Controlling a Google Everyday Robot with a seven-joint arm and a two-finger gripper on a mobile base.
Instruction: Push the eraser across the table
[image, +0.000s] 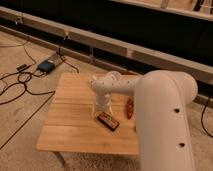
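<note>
The eraser, a small flat dark block with reddish-brown edges, lies at an angle on the light wood table, near its front middle. My gripper hangs down from the white arm and its tip is right at the eraser's back left end, touching or almost touching it. The big arm comes in from the right and hides the table's right side.
A narrow reddish oblong object lies just right of the eraser, partly behind the arm. On the floor to the left are black cables and a small dark box. A long rail and dark wall run behind the table.
</note>
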